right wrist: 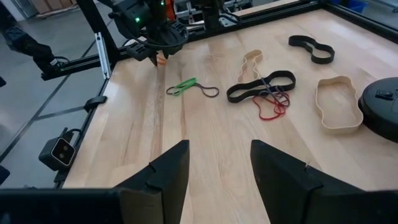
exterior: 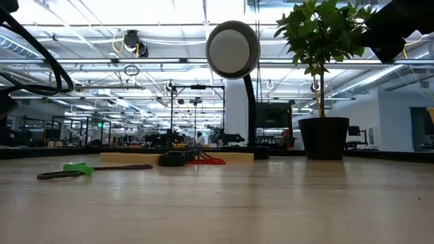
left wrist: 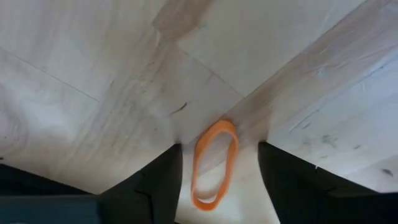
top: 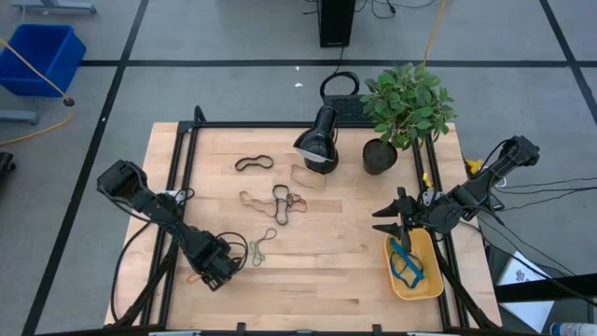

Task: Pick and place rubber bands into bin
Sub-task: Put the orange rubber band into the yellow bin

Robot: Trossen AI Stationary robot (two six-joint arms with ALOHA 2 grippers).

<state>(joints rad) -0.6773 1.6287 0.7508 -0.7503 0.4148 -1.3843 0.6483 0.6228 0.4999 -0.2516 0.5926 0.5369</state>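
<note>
No legible txt, labels or nos. anywhere.

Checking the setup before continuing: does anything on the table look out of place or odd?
Nothing stands out. Loose rubber bands lie flat mid-table, blue ones sit inside the bin, and the potted plant and lamp stand upright. The left gripper straddles an orange band.

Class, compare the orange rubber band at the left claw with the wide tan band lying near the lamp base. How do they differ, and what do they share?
The orange rubber band is a small, thin, smooth oval; the tan band is larger, wider and wavy in outline. The orange band lies between the open fingers of the left claw at the table's left edge; the tan band lies apart from both claws, beside the lamp base. Both are closed loops lying on the wooden table, outside the yellow bin.
</note>
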